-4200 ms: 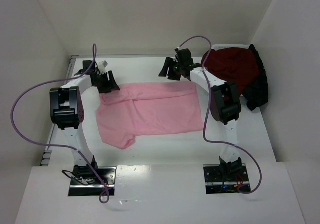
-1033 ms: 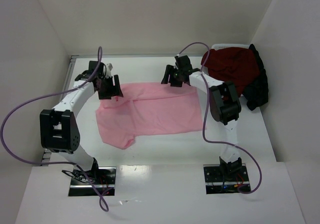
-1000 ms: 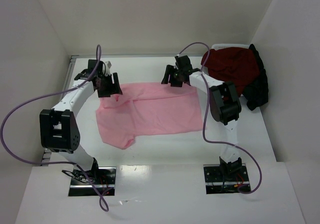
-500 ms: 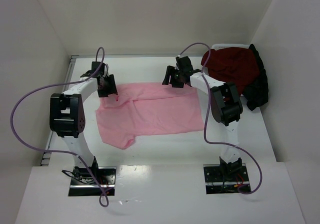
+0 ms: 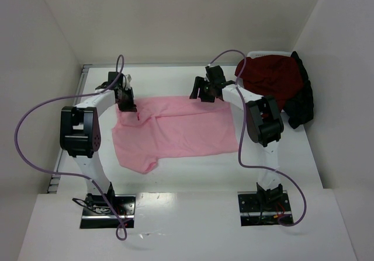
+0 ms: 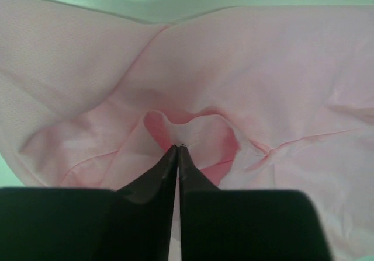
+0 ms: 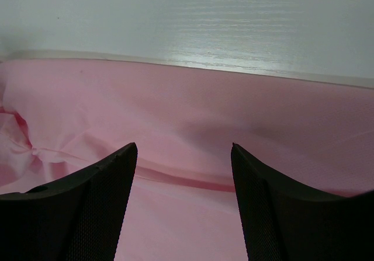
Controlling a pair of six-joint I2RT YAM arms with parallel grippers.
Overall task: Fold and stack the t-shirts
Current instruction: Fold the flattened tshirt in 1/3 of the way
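Observation:
A light pink t-shirt lies half folded across the middle of the table. My left gripper is at the shirt's far left corner. In the left wrist view this gripper is shut, its tips pinching a puckered fold of the pink cloth. My right gripper hovers at the shirt's far edge, right of centre. It stands open over the pink cloth, with a fold line running between its fingers. A dark red t-shirt and a black one lie heaped at the far right.
White walls close in the table on the left, back and right. The heap of dark shirts rests on a white rim in the far right corner. Purple cables loop off both arms.
My left gripper has closed on the cloth at the shirt's far left corner. The right gripper has stayed open but moved lower and nearer, over the shirt's far edge.

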